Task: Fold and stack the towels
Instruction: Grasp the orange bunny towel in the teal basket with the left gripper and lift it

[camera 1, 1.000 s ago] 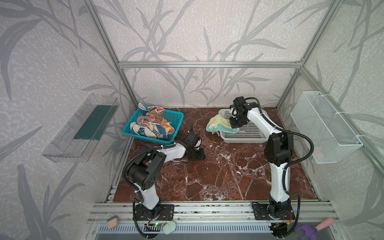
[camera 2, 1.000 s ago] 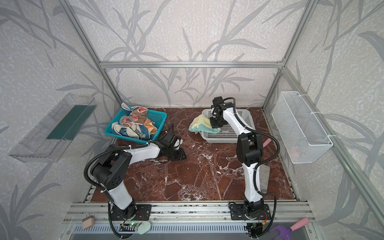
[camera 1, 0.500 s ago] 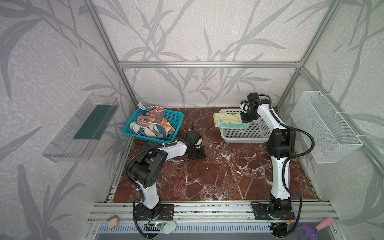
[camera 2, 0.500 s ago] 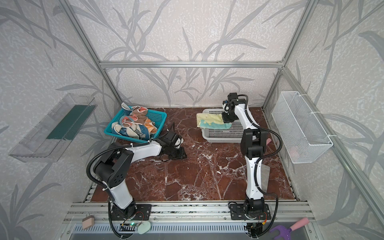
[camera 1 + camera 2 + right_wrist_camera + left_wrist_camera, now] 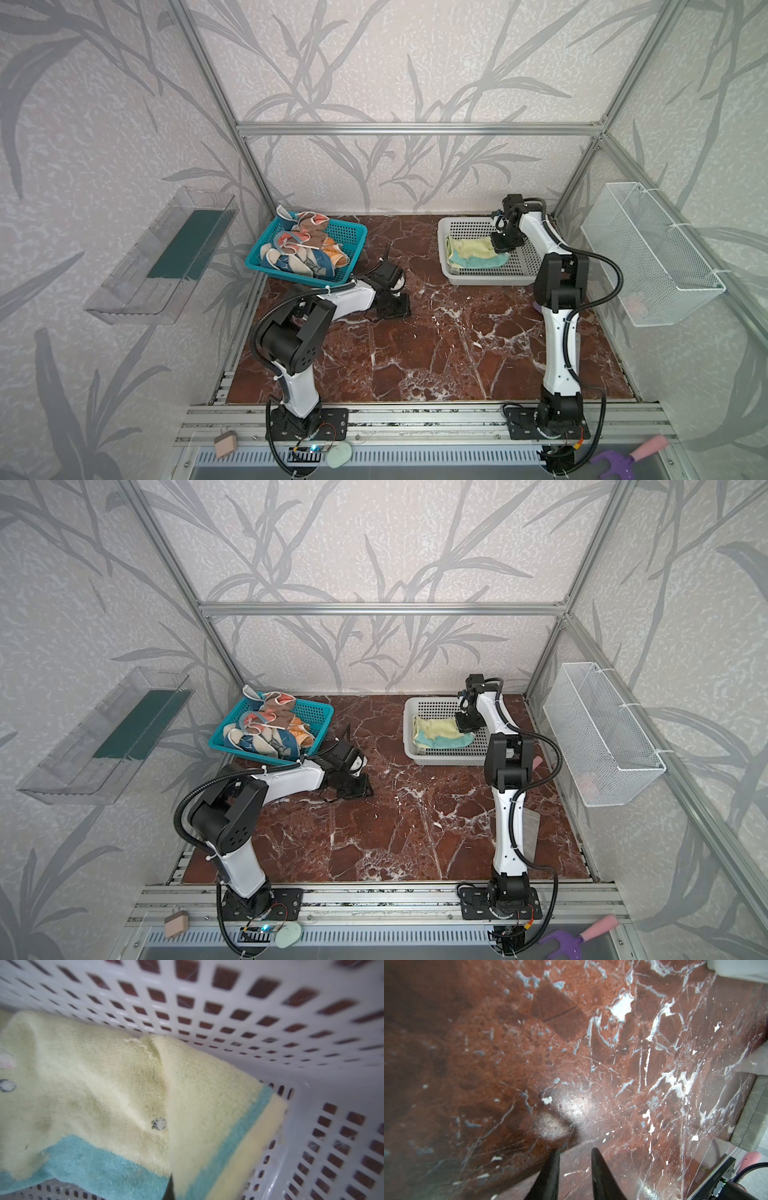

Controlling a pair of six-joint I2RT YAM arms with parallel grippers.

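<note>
A folded pastel yellow and blue towel (image 5: 469,251) (image 5: 436,731) lies in the white perforated basket (image 5: 490,277) (image 5: 451,759) at the back right. My right gripper (image 5: 500,245) (image 5: 465,725) is shut on its right end. In the right wrist view the towel (image 5: 104,1084) fills the left and lower part of the frame and hides the gripper (image 5: 170,1188) except for a dark sliver. Several more crumpled towels (image 5: 303,245) (image 5: 270,729) sit in the teal basket (image 5: 291,274) (image 5: 249,754). My left gripper (image 5: 390,307) (image 5: 353,789) (image 5: 574,1150) rests low over the marble table, slightly open, holding nothing.
A white wire basket (image 5: 648,253) hangs on the right wall and a clear shelf (image 5: 166,253) on the left wall. The right arm's upright column (image 5: 561,332) stands in front of the white basket. A grey block (image 5: 753,1111) shows in the left wrist view.
My right gripper has carried the yellow and blue towel rightward from the white basket's left edge and down into it. The left arm has barely moved.
</note>
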